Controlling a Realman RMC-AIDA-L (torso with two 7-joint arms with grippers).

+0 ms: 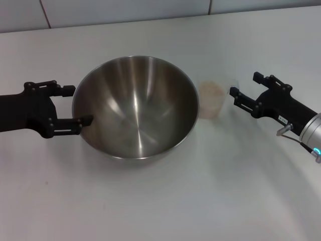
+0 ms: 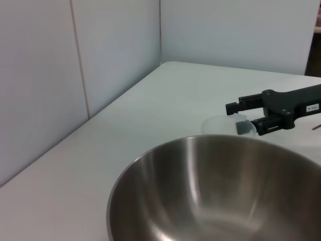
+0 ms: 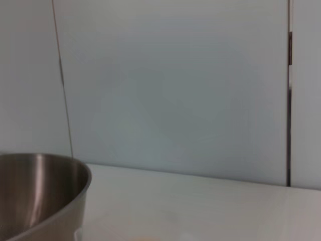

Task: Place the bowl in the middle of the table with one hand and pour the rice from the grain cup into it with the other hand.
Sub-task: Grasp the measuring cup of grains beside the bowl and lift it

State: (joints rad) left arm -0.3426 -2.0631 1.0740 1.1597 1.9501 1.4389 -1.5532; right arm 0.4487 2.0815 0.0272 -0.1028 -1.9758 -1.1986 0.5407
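Steel bowl sits mid-table, flanked by two grippers.

The left gripper stands at the bowl's left rim, fingers spread and clasping nothing; the right gripper, also spread, hovers just right of the grain cup, which holds rice beside the bowl.

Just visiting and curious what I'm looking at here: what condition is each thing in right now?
bowl: upright on the table, empty.
cup: upright beside the bowl, holding rice.
left gripper: open, at the bowl's rim.
right gripper: open, near the cup, not gripping it.
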